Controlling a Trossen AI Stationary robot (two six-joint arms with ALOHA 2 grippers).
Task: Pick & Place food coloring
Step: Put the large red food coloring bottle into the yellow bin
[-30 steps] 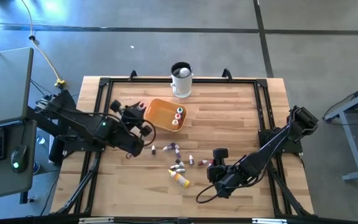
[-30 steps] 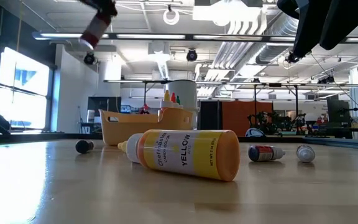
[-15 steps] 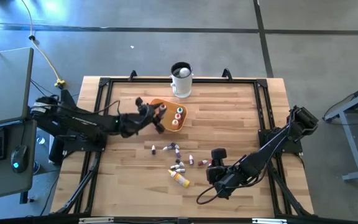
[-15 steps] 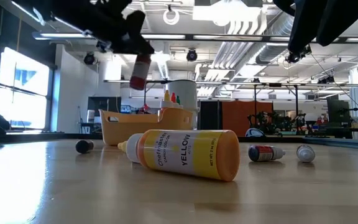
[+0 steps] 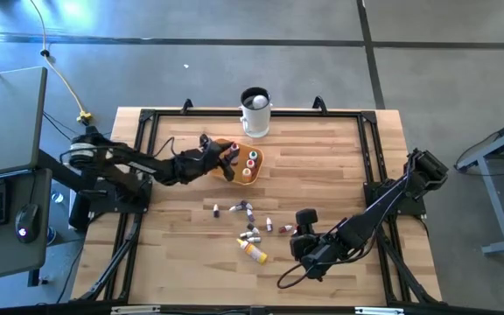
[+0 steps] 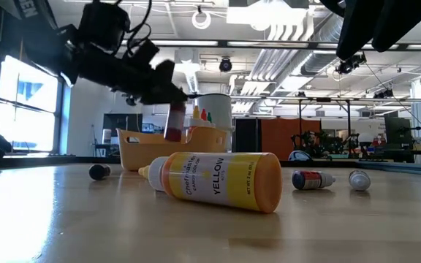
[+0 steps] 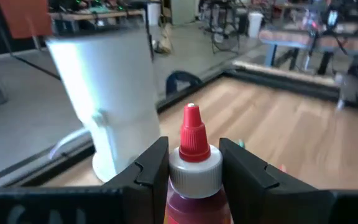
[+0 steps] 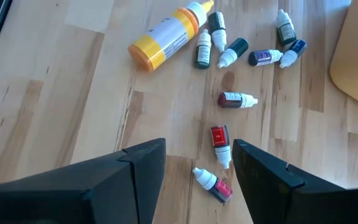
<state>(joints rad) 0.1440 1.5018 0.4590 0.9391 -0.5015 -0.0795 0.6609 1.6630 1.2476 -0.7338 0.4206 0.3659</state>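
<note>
Since a second ago the left arm has swung from the table's left-middle toward the far side, carrying its red bottle [image 7: 193, 163] from high in the low view down to just above the orange bowl [image 5: 221, 150]; the right arm and the loose bottles have not moved. The left gripper [image 5: 226, 158] is pinched on that bottle, a finger on each side of its white collar, the red pointed cap standing up between them, dark red liquid below. In the low view the bottle [image 6: 174, 123] hangs upright over the bowl's near rim [image 6: 141, 148]. The left arm reaches out low and long from the table's left edge, its wrist over the bowl, with the white mug [image 5: 255, 112] just beyond. Inside the bowl a few small bottles [image 5: 250, 162] stand upright. Toward the middle, a scatter of tiny bottles [image 8: 235, 99] lies on the wooden table [image 5: 322, 157], beside a larger yellow bottle [image 5: 254, 252] on its side. At the right, the right gripper [image 5: 303, 234] hovers above the scatter, fingers [image 8: 145, 163] spread apart and empty, its arm folded in from the table's right edge.
</note>
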